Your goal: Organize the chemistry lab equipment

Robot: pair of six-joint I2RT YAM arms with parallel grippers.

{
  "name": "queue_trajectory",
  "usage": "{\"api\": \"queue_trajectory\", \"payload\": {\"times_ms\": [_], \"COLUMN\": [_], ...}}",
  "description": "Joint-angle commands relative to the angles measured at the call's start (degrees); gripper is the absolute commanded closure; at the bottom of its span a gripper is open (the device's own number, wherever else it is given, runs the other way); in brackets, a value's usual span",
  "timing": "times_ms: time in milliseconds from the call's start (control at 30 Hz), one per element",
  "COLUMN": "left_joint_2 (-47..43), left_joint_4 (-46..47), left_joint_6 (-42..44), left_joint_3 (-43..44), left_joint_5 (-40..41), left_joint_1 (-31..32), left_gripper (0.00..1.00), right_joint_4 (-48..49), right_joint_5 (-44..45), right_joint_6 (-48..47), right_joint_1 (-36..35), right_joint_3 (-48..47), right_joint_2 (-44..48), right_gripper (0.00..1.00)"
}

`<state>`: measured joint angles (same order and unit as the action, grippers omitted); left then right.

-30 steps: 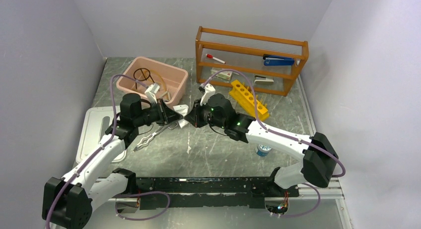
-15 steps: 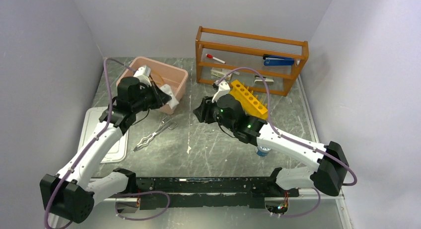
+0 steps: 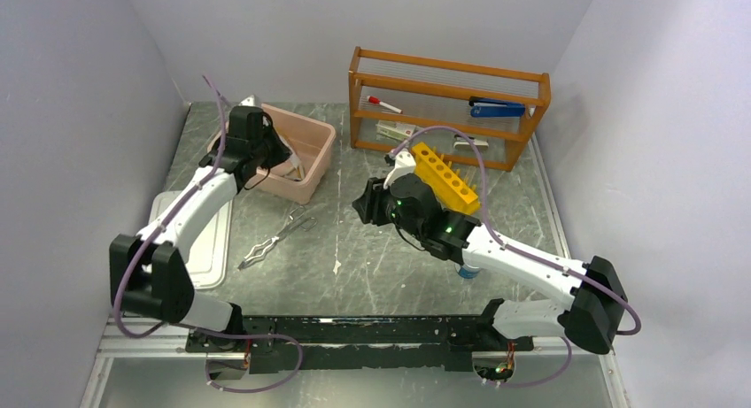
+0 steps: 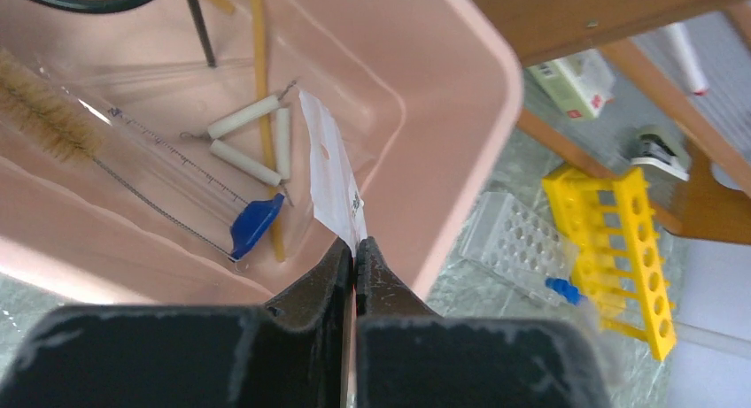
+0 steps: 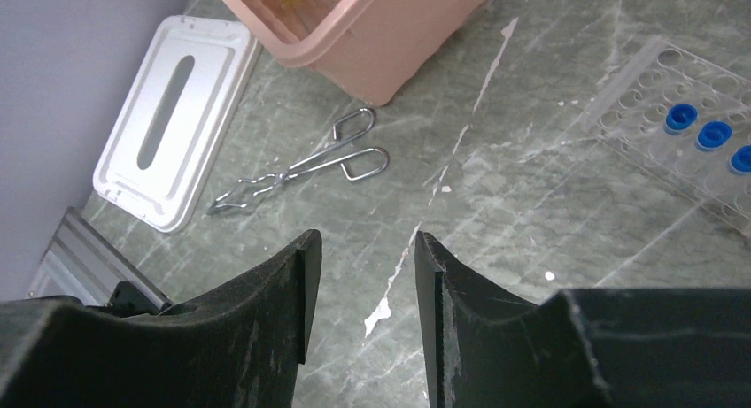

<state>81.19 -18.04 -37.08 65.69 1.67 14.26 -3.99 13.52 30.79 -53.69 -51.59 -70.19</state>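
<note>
A pink bin (image 4: 443, 116) fills the left wrist view. The left gripper (image 4: 354, 259) hangs over its near wall, jaws pinched together on the lower corner of a small white packet (image 4: 332, 173). The packet stands up just beyond the tips, inside the bin. On the bin floor, beyond and left of the jaws, lie a bristle brush (image 4: 44, 103), a graduated glass tube (image 4: 168, 160) with a blue end piece (image 4: 255, 224), three short white sticks (image 4: 243, 116) and tan tubing (image 4: 259, 72). One black leg of the ring stand (image 4: 199, 23) shows at the far end. Right of the jaws, outside the bin, a clear rack (image 4: 518, 240) lies beside a yellow rack (image 4: 624, 249), below a wooden shelf (image 4: 602, 10).

The right gripper (image 5: 359, 249) hovers above bare table, jaws apart, holding nothing. Beyond them and slightly left, metal tongs (image 5: 301, 169) lie on the table near the bin's outer corner. Further left rests a white lid (image 5: 173, 120). Far right of the jaws, blue-capped tubes (image 5: 700, 134) sit in the clear rack.

The table (image 3: 372, 266) is grey-green marbled stone with white scuffs, enclosed by plain pale walls. The shelf holds a red-capped marker (image 3: 383, 103) and a blue stapler (image 3: 496, 109).

The glass tube's scale marks, and the red print on a small white box (image 4: 576, 76) on the shelf, are too small to read.
</note>
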Motion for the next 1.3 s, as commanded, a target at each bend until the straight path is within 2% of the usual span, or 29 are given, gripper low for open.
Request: {"api": "queue_trajectory", "payload": {"times_ms": [0,167,233,367,500,667,933,1133,1267], "left_joint_2": [4.4,6.7,7.9,10.5,12.3,10.8,0.9,-9.9,-14.7], "left_joint_4": [3.7,5.6,7.2,12.7,13.6,7.4,-6.7,-14.8,-21.3], "left_joint_6": [-3.4,-5.4,-6.1,-7.8,-7.4,-3.8,5.1,9.2,8.1], "left_joint_3": [-0.4,-2.8,-3.4,-4.2,-2.2,1.0,1.4,-1.6,-4.2], "left_joint_5": [-2.7,-1.8,-3.7,-10.0,-10.4,-6.5,-2.3,0.4,2.4], "left_joint_1": [-1.7,-3.5,-4.3,-5.0,-5.1,-5.1,-5.1,-5.1,-5.1], "left_gripper": [0.94,0.88,0.84,0.83,0.73,0.58,0.41,0.29,0.28], "right_joint_4": [0.4,0.8,1.0,1.0,1.3,1.0,1.8,2.6,3.0], "right_joint_5": [1.5,1.8,1.6,1.4,1.4,1.9,0.9,-0.5,-1.5], "right_joint_6": [-1.1,-1.8,-2.0,-2.3,-2.5,-2.6,-2.8,-2.4,-1.9], "right_joint_1": [0.4,0.4,0.4,0.5,0.6,0.7,0.8,0.9,0.9], "right_joint_3": [0.7,1.1,1.2,1.1,1.2,1.4,1.7,1.7,1.7], "right_joint_2": [1.8,2.0,1.8,1.1,1.0,1.4,0.9,0.0,-0.9], "right_gripper": [0.53,0.53,0.53,0.53,0.53,0.53,0.53,0.53,0.52]}}
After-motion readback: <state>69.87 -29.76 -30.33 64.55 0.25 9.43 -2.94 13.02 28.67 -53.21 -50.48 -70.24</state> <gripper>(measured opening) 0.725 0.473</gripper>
